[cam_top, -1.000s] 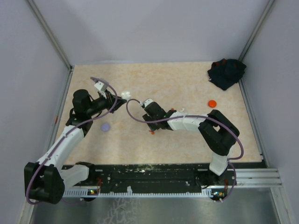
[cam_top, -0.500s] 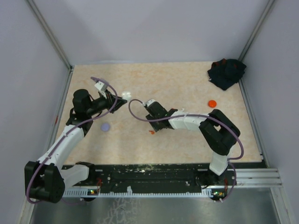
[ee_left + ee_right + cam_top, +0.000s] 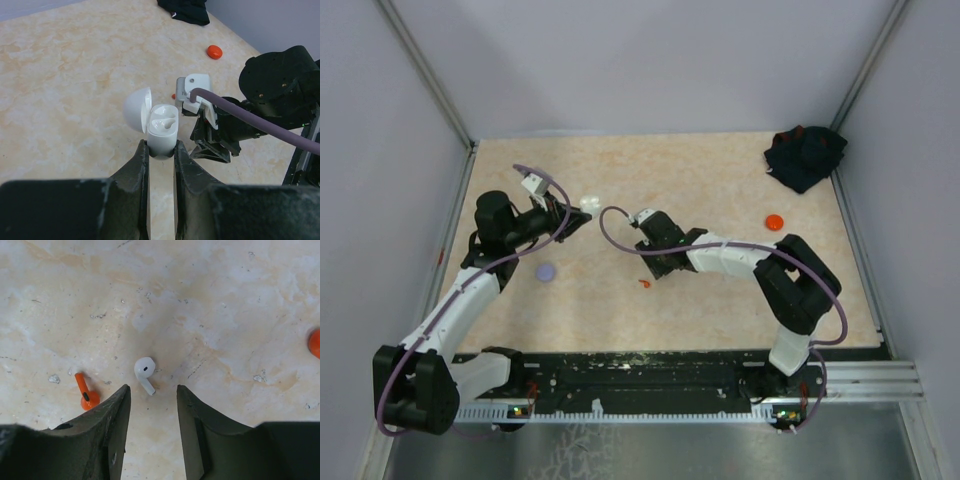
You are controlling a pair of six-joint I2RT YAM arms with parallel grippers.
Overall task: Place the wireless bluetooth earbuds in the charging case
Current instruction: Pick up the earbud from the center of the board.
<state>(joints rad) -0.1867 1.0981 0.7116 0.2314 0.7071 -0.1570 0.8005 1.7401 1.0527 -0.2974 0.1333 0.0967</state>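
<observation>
My left gripper (image 3: 161, 150) is shut on the base of a white charging case (image 3: 162, 131), held upright with its lid flipped open and both sockets showing. From above, the case (image 3: 587, 203) sits at the tip of the left gripper (image 3: 574, 214). My right gripper (image 3: 152, 390) is open and points down at the table. A white earbud (image 3: 145, 372) lies just beyond its fingertips, not between them. An orange-red earbud (image 3: 85, 395) lies left of the left finger and shows from above as a red bit (image 3: 644, 284) near the right gripper (image 3: 658, 264).
A lavender disc (image 3: 546, 271) lies near the left arm. An orange disc (image 3: 775, 221) sits at the right, and a black cloth (image 3: 805, 155) fills the far right corner. Another orange bit (image 3: 315, 342) shows at the right wrist view's edge. Grey walls enclose the table.
The right gripper has shifted a little to the right and away from the red earbud, and its jaws have narrowed slightly. The left arm has kept still with the case.
</observation>
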